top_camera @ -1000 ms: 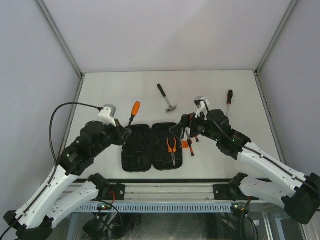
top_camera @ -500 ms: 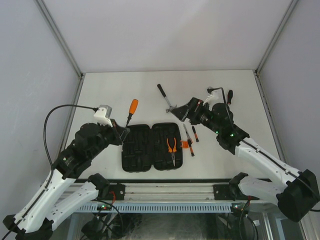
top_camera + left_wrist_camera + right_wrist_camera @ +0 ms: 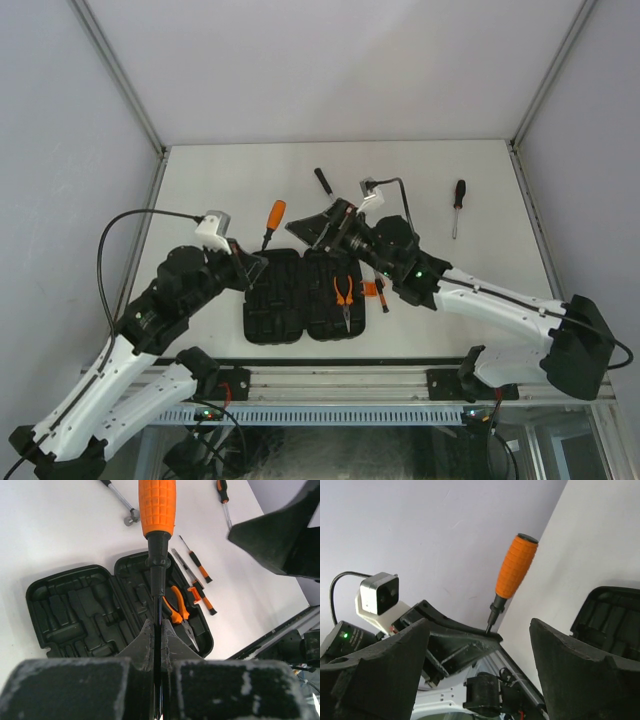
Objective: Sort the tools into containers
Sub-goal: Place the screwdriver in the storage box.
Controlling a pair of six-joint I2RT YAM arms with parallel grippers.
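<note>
Our left fingers [image 3: 142, 647] clamp the orange screwdriver's [image 3: 157, 510] shaft mid-frame; we should centre the spread right fingers [image 3: 580, 665] on its handle before closing.

Bright, even light casts soft shadows; close wrist-view foregrounds look blurred.

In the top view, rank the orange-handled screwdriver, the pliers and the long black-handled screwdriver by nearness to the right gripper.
1. The orange-handled screwdriver, just left of the right gripper.
2. The pliers, toward the arm bases, lying in the case.
3. The black-handled screwdriver, far off on the table's right side.
</note>
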